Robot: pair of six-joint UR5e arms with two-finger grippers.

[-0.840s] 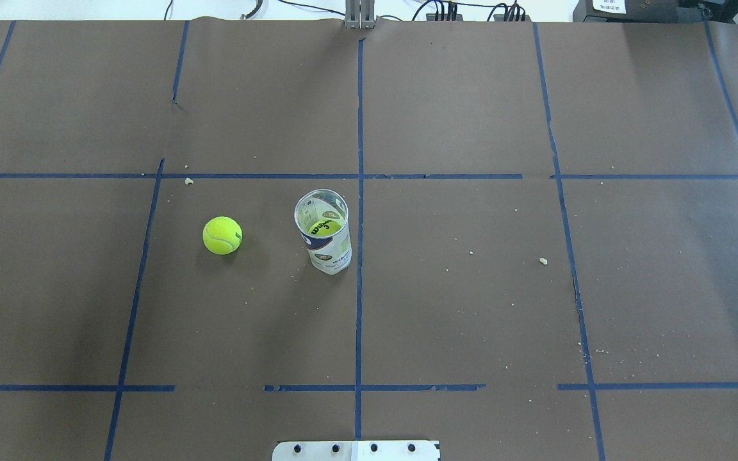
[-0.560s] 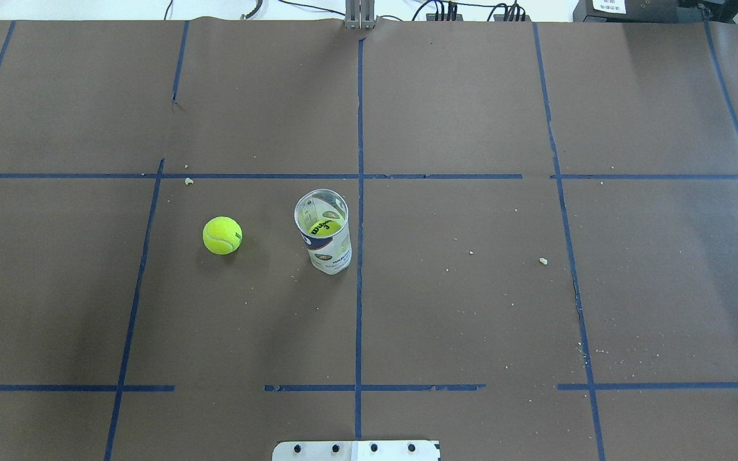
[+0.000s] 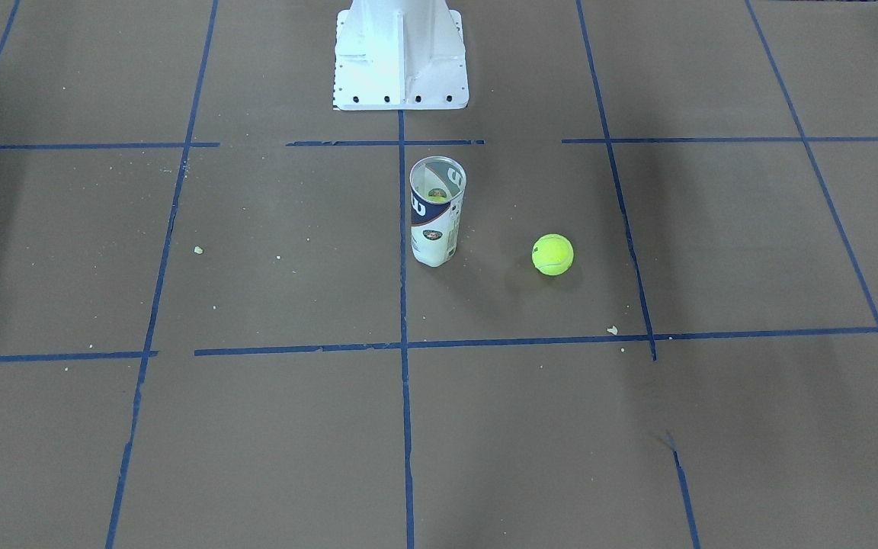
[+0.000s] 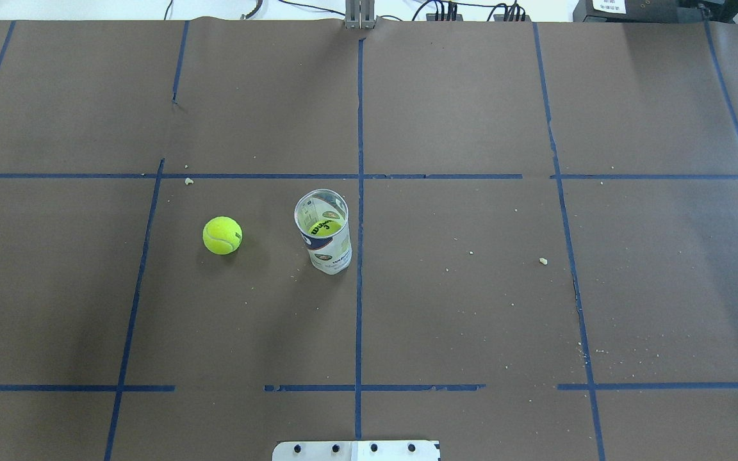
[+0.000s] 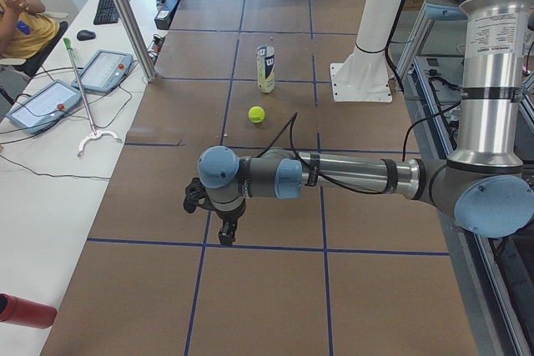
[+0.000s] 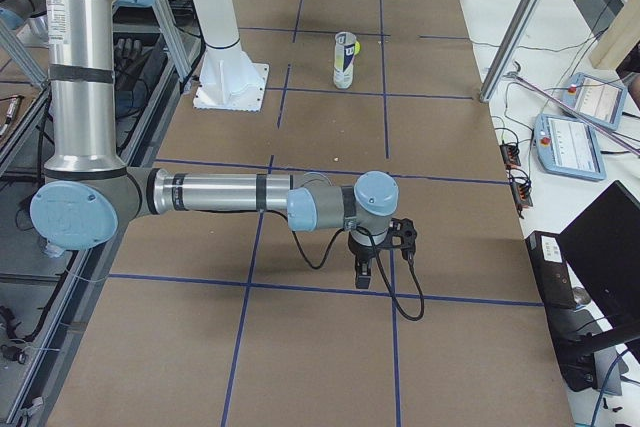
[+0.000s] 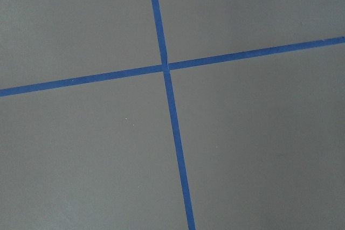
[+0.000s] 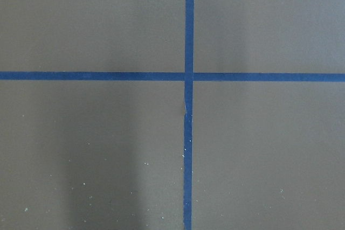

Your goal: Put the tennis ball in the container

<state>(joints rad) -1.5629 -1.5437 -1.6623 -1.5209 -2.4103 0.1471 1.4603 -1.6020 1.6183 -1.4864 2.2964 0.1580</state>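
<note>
The tennis ball (image 4: 222,235) lies on the brown table cover, a short way to the left of the container (image 4: 325,246) in the overhead view. The clear tube (image 3: 437,221) stands upright with its mouth open, and another yellow-green ball (image 4: 325,228) sits inside it. In the front-facing view the loose ball (image 3: 552,254) is to the tube's right. My left gripper (image 5: 227,235) hangs well above the table, far from the ball (image 5: 257,113). My right gripper (image 6: 362,277) hangs over the opposite end, far from the tube (image 6: 345,60). I cannot tell whether either is open or shut.
The white post stands just behind the tube. Blue tape lines (image 4: 359,288) cross the brown cover and small crumbs (image 4: 542,260) are scattered on it. Side tables hold control tablets (image 5: 42,104) and a red cylinder (image 5: 25,311).
</note>
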